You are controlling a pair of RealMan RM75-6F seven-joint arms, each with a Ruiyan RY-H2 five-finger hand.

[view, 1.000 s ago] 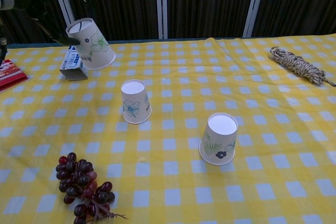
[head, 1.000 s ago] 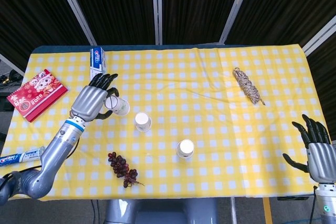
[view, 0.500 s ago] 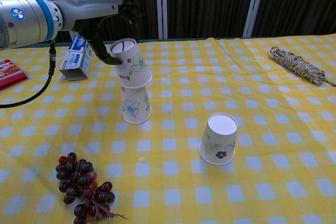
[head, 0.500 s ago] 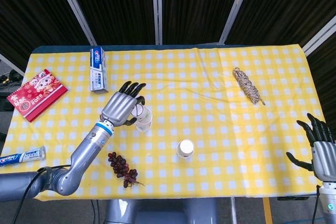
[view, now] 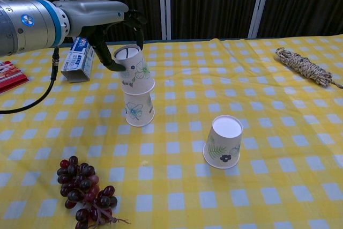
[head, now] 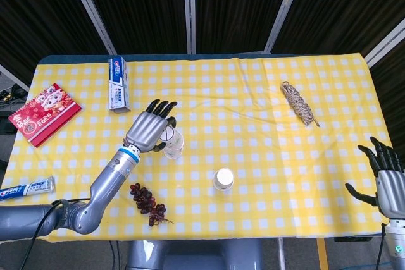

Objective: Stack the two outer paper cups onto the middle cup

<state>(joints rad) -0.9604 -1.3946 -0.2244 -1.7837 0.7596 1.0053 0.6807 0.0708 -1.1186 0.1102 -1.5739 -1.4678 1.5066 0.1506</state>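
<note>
An upside-down paper cup with a green flower print sits slightly tilted on top of the middle cup. My left hand still grips this upper cup, thumb on its left side and fingers curved over its far side. From above, the left hand covers part of that stack. A third cup stands upside down alone to the right and nearer, also seen as the lone cup in the head view. My right hand hangs open off the table's right edge.
A toothpaste box lies behind the left hand. Grapes lie at the near left and a rope bundle at the far right. A red packet and a toothpaste tube lie at the left edge.
My left hand carried its cup rightwards from the table's left side and lowered it onto the middle cup. The right hand shifted slightly.
</note>
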